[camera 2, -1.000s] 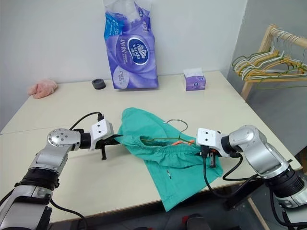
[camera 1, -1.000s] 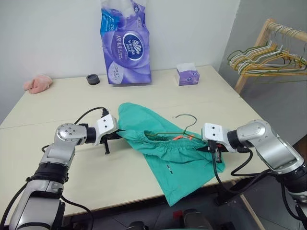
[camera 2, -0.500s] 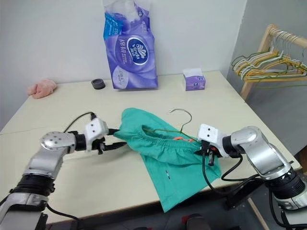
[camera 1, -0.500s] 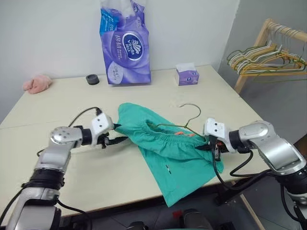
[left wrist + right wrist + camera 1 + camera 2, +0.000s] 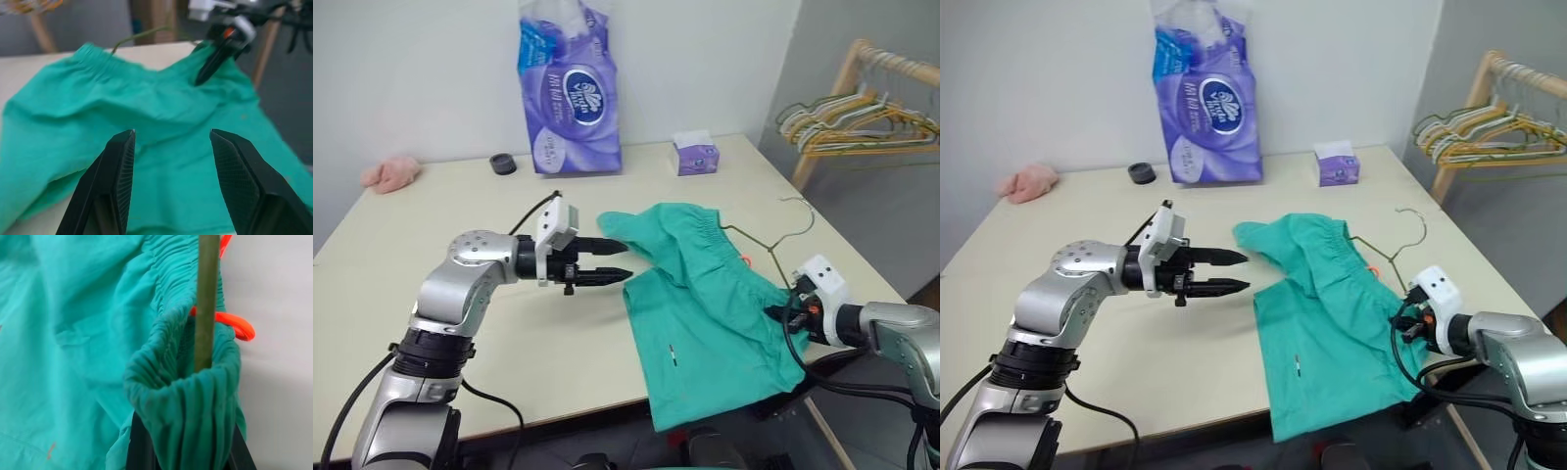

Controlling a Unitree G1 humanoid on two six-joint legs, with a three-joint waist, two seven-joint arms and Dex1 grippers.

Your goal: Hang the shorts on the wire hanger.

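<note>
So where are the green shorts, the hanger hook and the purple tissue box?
shorts [image 5: 705, 313], left eye view, on the flat middle of the fabric.
hanger [image 5: 1417, 227], right eye view, on the curved hook.
tissue box [image 5: 695, 157], left eye view, on its purple front.

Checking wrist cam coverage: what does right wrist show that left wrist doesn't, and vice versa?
Right wrist: the bunched waistband gripped at the right gripper, the wire hanger rising from the fold, and the orange drawstring beside it. Left wrist: the left gripper open, nothing between its fingers, and the right gripper from outside, pinching the far edge. Both: the shorts and hanger.
</note>
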